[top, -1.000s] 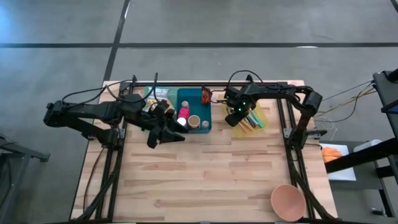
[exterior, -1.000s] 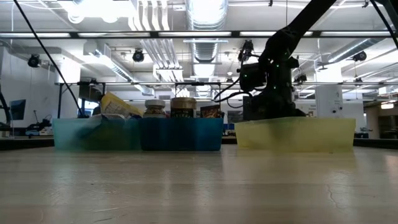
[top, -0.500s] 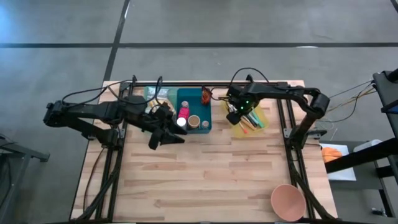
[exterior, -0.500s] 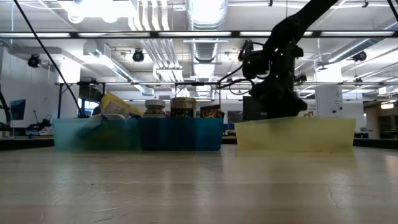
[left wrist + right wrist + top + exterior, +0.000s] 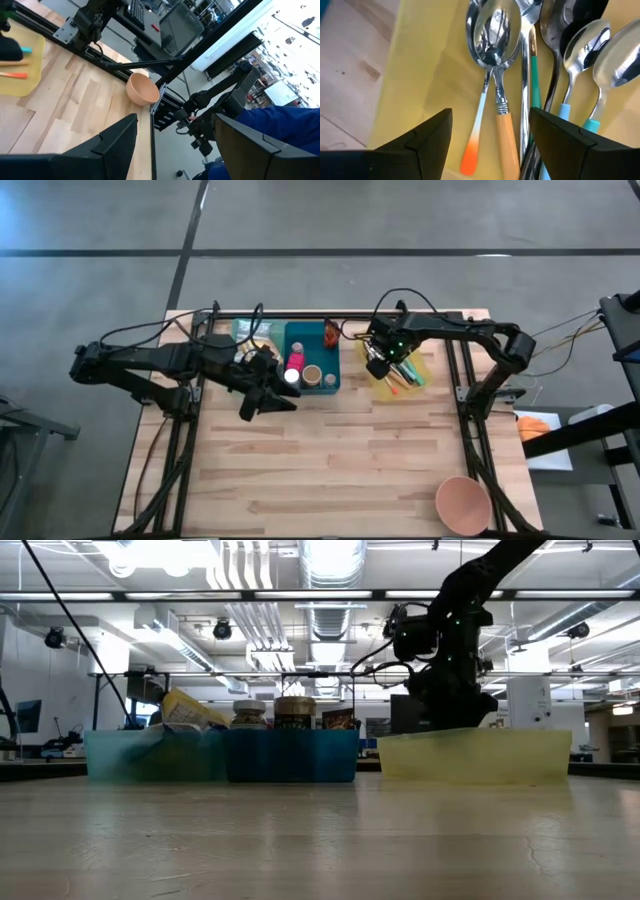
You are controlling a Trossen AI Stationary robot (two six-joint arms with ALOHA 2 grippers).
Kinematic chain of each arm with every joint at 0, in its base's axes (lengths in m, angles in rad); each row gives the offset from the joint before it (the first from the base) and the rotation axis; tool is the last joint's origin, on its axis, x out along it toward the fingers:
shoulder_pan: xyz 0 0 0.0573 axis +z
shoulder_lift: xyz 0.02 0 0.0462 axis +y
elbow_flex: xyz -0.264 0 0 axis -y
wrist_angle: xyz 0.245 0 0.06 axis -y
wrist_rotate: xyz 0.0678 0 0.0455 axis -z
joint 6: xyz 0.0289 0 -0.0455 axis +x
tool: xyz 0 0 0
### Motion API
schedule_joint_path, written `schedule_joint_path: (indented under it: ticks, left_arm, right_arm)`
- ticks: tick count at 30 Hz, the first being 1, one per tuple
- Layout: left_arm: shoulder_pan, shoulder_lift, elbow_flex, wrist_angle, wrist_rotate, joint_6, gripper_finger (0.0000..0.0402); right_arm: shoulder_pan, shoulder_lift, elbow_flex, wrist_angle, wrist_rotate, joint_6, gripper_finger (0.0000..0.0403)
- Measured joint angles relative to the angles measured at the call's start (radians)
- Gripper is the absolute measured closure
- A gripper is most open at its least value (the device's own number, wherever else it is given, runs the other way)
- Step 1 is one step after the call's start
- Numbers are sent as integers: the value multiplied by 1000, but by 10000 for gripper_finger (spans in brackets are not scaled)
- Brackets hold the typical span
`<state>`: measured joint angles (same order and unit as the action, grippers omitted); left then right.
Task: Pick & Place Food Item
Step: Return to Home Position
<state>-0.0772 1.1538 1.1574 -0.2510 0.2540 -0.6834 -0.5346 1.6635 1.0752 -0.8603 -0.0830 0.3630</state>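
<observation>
right pincer [image 5: 377,367] above yellow bin [image 5: 475,756]

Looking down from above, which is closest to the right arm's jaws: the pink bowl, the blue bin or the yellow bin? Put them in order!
From the right gripper, jaws apart, in the high view:
1. yellow bin: right beneath it, at the back of the table.
2. blue bin: beside it, toward the left arm.
3. pink bowl: far off, at the table's front right corner.
</observation>
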Motion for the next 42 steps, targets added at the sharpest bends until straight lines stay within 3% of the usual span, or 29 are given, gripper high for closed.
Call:
schedule_joint_path:
  ticks: [9,17,21,24,26,28,30,33,38,42]
  left_arm:
    - [28,-5,0,-100,-4,44,134]
    - [37,-72,-36,-95,-106,287,134]
    - [57,-144,-138,2,-112,372,134]
    - [127,-207,-236,30,-130,351,134]
    - [187,-248,-313,34,-137,322,134]
    - [238,-289,-392,93,-100,298,134]
    - [271,-335,-466,207,-6,310,134]
    - [283,-410,-564,305,87,359,134]
    - [280,-532,-688,302,72,300,134]
    - [261,-576,-722,274,68,271,134]
  right_arm:
    - [45,-124,0,3,48,26,140]
    - [279,-414,-5,85,375,131,140]
    - [404,-565,-6,84,504,160,140]
    - [475,-667,-7,65,498,177,140]
    - [520,-731,-9,23,478,300,140]
    - [570,-790,-20,33,478,414,140]
    - [637,-840,-46,51,474,393,140]
    - [780,-921,-123,161,489,324,140]
    - [980,-1041,-330,500,630,280,140]
    - [1081,-1085,-507,793,637,166,140]
